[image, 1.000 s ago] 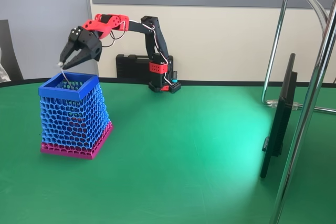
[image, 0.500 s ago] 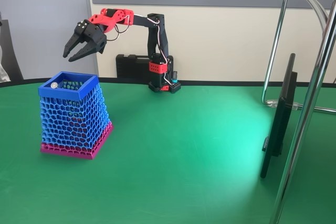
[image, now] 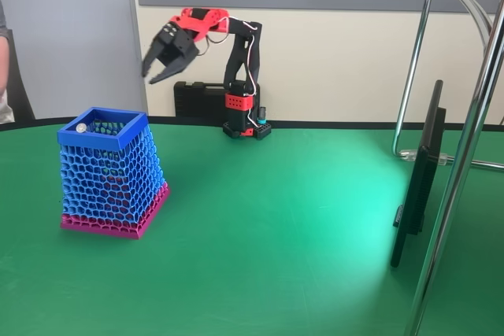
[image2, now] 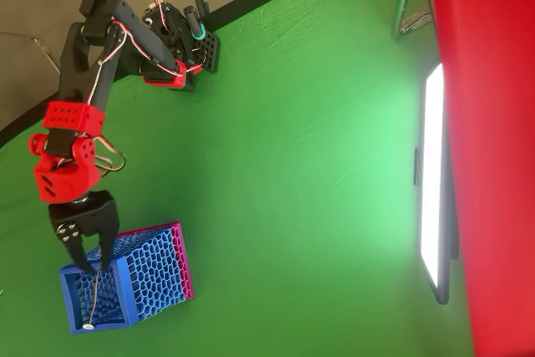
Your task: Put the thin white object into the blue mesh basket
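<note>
The blue mesh basket (image: 118,141) stands on the green table at the left, pink band at its base. The thin white object rests inside it, and its shiny bead (image: 81,127) leans at the rim's left corner. In the overhead view the thin white object (image2: 94,298) lies slanted across the opening of the basket (image2: 125,290). My gripper (image: 148,78) hangs open and empty, high above the table, to the right of and behind the basket. From overhead the gripper (image2: 92,267) shows with fingers spread near the basket's top edge.
The arm's base (image: 240,127) sits at the table's back edge with a black case (image: 197,100) behind it. A dark screen (image: 421,179) and chrome stand poles (image: 465,155) occupy the right side. A person's arm shows at the left edge (image: 3,60).
The gripper let go of the thin white object, which dropped into the basket. The arm then rose and drew back to the right, towards its base, staying open.
</note>
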`<act>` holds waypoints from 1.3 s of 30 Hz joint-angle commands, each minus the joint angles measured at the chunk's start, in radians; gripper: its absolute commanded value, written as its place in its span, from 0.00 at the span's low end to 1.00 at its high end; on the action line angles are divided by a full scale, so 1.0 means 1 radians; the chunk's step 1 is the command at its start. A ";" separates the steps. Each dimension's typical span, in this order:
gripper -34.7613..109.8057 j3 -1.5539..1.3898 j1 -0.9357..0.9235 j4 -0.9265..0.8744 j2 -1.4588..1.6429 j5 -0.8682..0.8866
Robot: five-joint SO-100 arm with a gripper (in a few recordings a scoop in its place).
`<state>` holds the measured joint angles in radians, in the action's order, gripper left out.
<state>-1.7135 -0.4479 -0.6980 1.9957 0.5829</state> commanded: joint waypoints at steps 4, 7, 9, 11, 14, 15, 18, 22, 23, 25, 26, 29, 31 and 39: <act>0.31 -0.224 0.112 0.012 0.258 -0.179; 0.32 -0.356 0.144 0.012 0.356 -0.258; 0.32 -0.483 0.176 0.061 0.442 -0.310; 0.32 -0.644 0.229 0.109 0.586 -0.399; 0.32 -0.772 0.262 0.089 0.707 -0.466; 0.32 -0.804 0.272 0.086 0.741 -0.485; 0.32 -0.876 0.291 0.064 0.816 -0.537; 0.32 -0.976 0.313 0.060 0.899 -0.583; 0.31 -0.997 0.321 0.054 0.917 -0.594; 0.31 -1.037 0.330 0.040 0.971 -0.603; 0.31 -1.057 0.333 0.029 0.997 -0.614; 0.31 -1.129 0.341 0.006 1.085 -0.637; 0.31 -1.178 0.342 -0.015 1.138 -0.647; 0.29 -1.364 0.377 -0.038 1.318 -0.660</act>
<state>-3.0542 -0.0813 -0.7302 3.2766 -0.0721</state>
